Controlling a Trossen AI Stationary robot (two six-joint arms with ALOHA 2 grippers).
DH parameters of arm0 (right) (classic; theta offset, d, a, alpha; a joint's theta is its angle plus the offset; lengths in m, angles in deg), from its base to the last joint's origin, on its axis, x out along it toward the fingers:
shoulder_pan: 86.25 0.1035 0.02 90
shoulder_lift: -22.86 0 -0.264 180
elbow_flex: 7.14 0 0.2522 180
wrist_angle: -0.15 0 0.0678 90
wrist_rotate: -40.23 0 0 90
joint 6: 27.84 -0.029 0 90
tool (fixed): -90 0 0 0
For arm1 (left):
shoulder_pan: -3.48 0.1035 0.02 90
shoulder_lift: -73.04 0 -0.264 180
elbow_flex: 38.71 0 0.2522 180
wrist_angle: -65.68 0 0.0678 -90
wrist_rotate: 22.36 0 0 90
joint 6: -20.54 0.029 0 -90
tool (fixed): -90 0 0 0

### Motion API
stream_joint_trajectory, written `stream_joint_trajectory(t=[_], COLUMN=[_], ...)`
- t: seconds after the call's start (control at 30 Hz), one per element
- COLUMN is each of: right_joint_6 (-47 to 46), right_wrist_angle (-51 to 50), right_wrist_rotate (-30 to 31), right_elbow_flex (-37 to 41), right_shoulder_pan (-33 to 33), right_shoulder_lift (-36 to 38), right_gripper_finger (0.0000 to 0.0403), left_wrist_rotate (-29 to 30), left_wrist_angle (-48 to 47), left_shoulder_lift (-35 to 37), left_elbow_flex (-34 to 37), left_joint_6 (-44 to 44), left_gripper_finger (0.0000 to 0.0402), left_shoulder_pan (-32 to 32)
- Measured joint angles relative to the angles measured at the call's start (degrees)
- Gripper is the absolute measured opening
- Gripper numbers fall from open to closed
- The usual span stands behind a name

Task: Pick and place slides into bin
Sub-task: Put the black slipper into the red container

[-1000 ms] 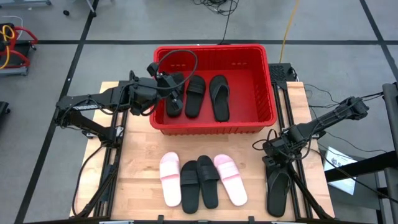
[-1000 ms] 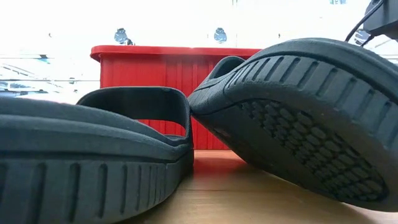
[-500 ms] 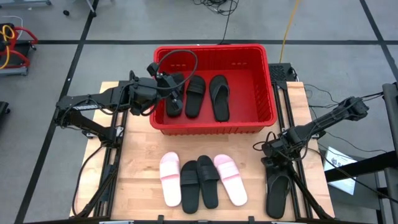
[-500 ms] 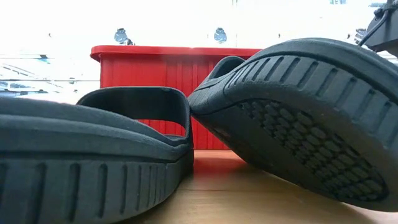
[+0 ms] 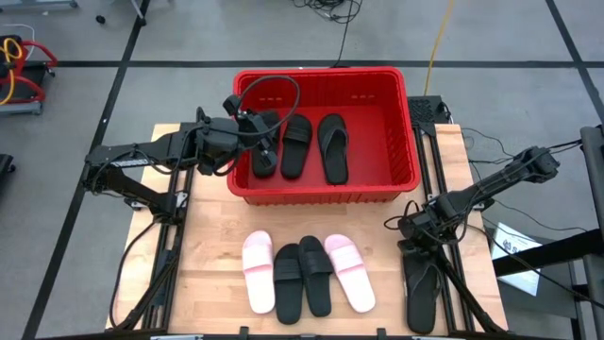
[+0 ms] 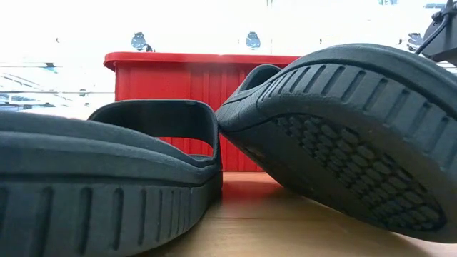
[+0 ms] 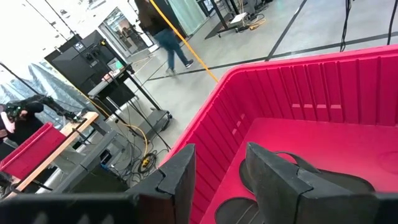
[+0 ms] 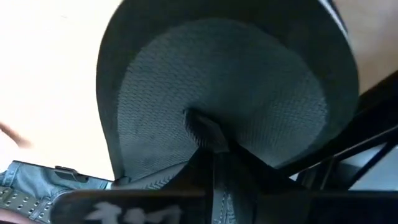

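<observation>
Since a second ago, my right gripper has lowered onto the black rubber thong flip-flop at the desk's right edge, jaws closing on its toe post; light, floppy, so I'd grip there.

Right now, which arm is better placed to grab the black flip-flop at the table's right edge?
The right. Its gripper hovers right at the black flip-flop, whose sole fills its wrist view, while the left gripper sits over the bin across the table.
</observation>
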Motion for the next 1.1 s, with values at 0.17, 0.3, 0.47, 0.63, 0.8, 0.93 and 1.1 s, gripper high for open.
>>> stream_joint_trajectory(t=[0.17,0.3,0.47,0.63,0.8,0.93,1.1], right_joint_6=[1.6,1.7,1.5,1.6,2.0,3.3,4.6], right_wrist_angle=[-0.8,-0.9,-5.3,-10.3,-14.5,-17.0,-18.8], right_wrist_rotate=[3.0,5.5,8.1,10.6,13.7,16.8,18.4], right_elbow_flex=[-2.2,-4.9,-9.5,-14.3,-18.9,-22.8,-27.9], right_shoulder_pan=[0.0,0.0,0.0,0.0,0.0,0.0,0.0], right_shoulder_lift=[0.0,0.0,0.0,0.0,0.0,0.0,0.0], right_gripper_finger=[0.0007,0.0007,0.0005,0.0005,0.0005,0.0005,0.0005], left_wrist_rotate=[0.0,0.0,0.0,0.0,0.0,0.1,0.1], left_wrist_angle=[0.0,0.0,0.0,0.0,0.0,0.0,0.0], left_shoulder_lift=[0.0,0.0,0.0,0.0,0.0,0.0,0.0], left_elbow_flex=[0.0,0.0,0.0,0.0,0.0,0.0,0.0], left_joint_6=[0.0,0.0,0.0,0.0,0.0,0.2,1.4], left_gripper_finger=[0.0150,0.0150,0.0150,0.0150,0.0150,0.0150,0.0150], left_shoulder_pan=[0.0,0.0,0.0,0.0,0.0,0.0,0.0])
